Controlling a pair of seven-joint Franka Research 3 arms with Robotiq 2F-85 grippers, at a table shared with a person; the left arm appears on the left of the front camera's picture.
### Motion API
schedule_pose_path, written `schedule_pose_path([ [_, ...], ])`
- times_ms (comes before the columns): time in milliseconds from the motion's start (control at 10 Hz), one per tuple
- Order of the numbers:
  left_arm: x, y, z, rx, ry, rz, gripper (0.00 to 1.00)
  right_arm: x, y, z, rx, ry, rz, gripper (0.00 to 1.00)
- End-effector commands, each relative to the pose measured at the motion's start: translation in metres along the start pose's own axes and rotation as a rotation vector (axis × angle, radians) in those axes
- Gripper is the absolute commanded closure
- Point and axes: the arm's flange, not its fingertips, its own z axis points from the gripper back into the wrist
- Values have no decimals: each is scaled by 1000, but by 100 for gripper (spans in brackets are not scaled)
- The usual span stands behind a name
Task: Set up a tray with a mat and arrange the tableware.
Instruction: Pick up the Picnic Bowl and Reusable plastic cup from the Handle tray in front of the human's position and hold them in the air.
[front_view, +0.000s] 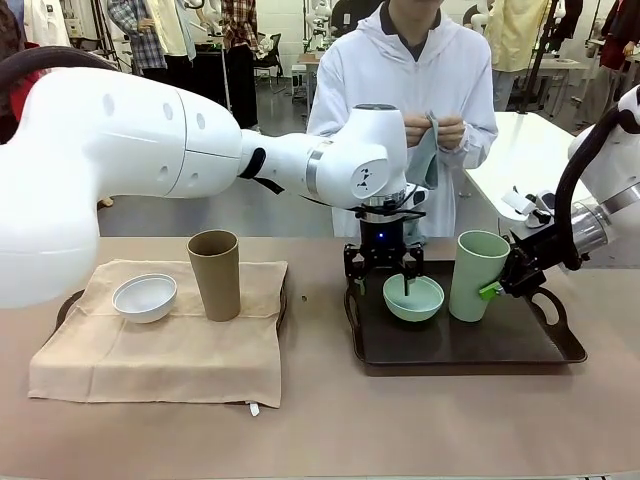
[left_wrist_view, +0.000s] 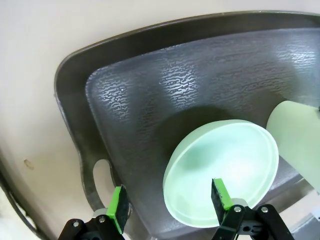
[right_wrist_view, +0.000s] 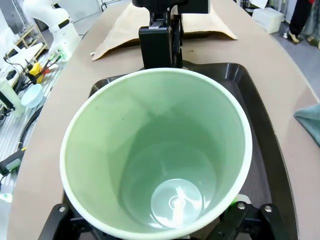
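While the person's hands (front_view: 436, 130) hold a grey-green cloth (front_view: 425, 162) at 12 o'clock of the worktop (front_view: 320, 430), the task stands roughly half complete. The first tray (front_view: 64, 306), at 9 o'clock, carries a beige mat (front_view: 150, 350) with the white bowl (front_view: 145, 297) and, at its 3 o'clock, the brown cup (front_view: 214, 275), both upright; this set appears finished. The second tray (front_view: 465, 350), at 3 o'clock of the first, has no mat under its tableware. On it the mint green bowl (front_view: 413, 298) sits at 9 o'clock of the mint green cup (front_view: 478, 275). The left end effector (front_view: 383, 283) is over the bowl with its jaws apart, one finger inside the rim and one outside, not clamped. The right end effector (front_view: 495, 290) flanks the cup; one green pad shows at the cup's side, but whether it grips cannot be told. Judged remaining: clear both mint pieces off the second tray, lay the cloth as its mat, then set them back on it.
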Motion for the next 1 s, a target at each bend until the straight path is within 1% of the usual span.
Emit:
schedule_pose_path([
  [0,7,-11,-1,13,3,31,69,-2,-5,-4,-3,-39,36,59],
  [100,7,-11,-3,15,9,27,69,-2,-6,-3,2,-44,38,68],
  [200,7,-11,-1,14,9,29,100,-2,-5,-2,6,-46,44,100],
  [300,7,-12,1,14,6,29,74,-2,-6,-1,6,-45,46,100],
  [400,6,-12,2,18,5,31,100,-2,-5,-1,8,-47,48,100],
  [500,6,-12,2,20,6,31,100,-2,-5,0,7,-47,51,74],
  [600,6,-13,2,23,5,32,100,-2,-5,2,5,-47,54,74],
  [700,6,-13,2,27,6,35,100,-3,-5,2,4,-42,54,100],
  [800,6,-12,2,27,8,39,100,-3,-4,3,3,-43,53,75],
  [900,5,-11,4,28,9,43,100,-3,-3,4,1,-45,54,100],
])
